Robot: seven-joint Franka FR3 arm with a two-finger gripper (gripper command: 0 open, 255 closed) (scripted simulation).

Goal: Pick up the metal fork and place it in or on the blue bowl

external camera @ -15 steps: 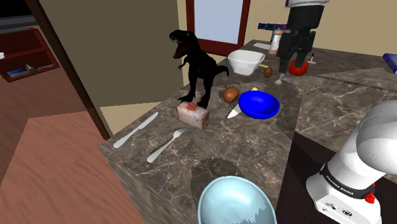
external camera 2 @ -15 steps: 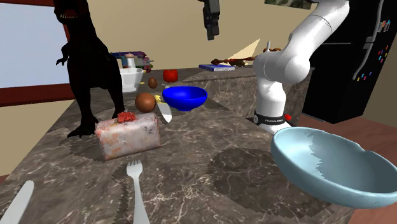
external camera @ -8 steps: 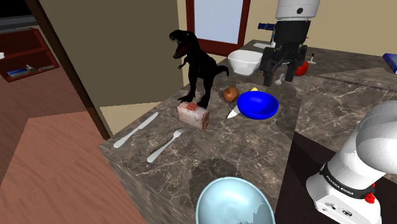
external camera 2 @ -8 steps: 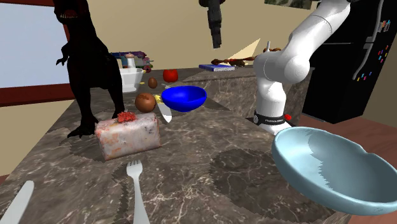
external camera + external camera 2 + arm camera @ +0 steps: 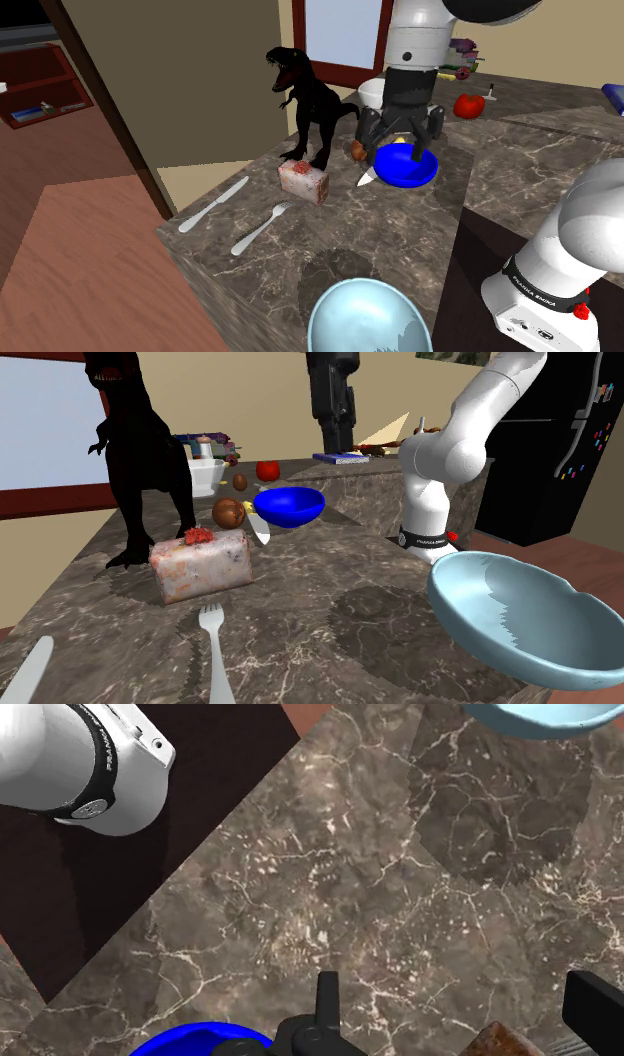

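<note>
Over by the blue bowl (image 5: 422,172) the jaws hang wide, empty; better drop square across the fork (image 5: 260,230) handle.

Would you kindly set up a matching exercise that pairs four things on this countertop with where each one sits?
Things:
1. fork
2. blue bowl
3. black dinosaur
4. pale blue bowl

Places:
A. standing right by the speckled block
B. lying beside the table knife
C. closest to the gripper
D. closest to the arm's base

Pairs: 1-B, 2-C, 3-A, 4-D
</note>
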